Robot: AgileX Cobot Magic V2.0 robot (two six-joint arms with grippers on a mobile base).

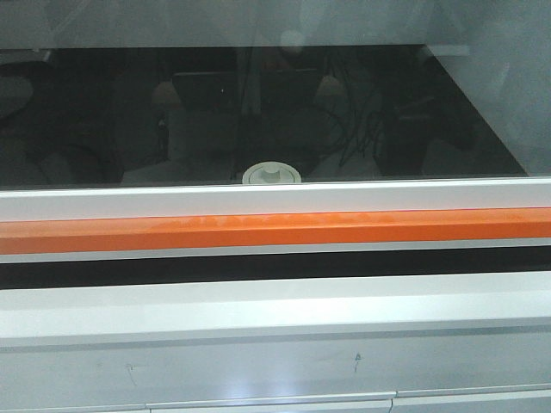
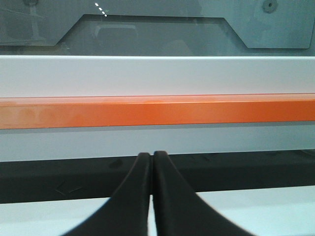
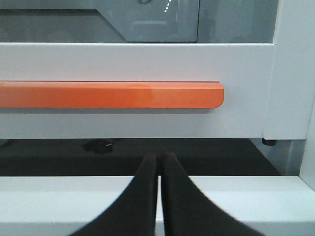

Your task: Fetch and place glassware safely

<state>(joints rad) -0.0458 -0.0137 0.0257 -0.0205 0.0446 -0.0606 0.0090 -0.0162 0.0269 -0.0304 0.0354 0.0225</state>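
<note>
Here, a cabinet front is filling every view: a dark glass panel (image 1: 258, 112) is sitting above a white frame (image 1: 275, 200), and a long orange bar (image 1: 275, 228) is running across that frame. On the left, the left gripper (image 2: 151, 156) is facing the orange bar without touching it, its two black fingers pressing together with nothing between them. In the middle, behind the glass, the glass jar (image 1: 272, 174) is showing only its round off-white lid with a raised knob, right at the panel's bottom edge; the frame is hiding its body. On the right, the right gripper (image 3: 160, 158) is likewise clenched and empty, facing the bar near its rounded right end.
</note>
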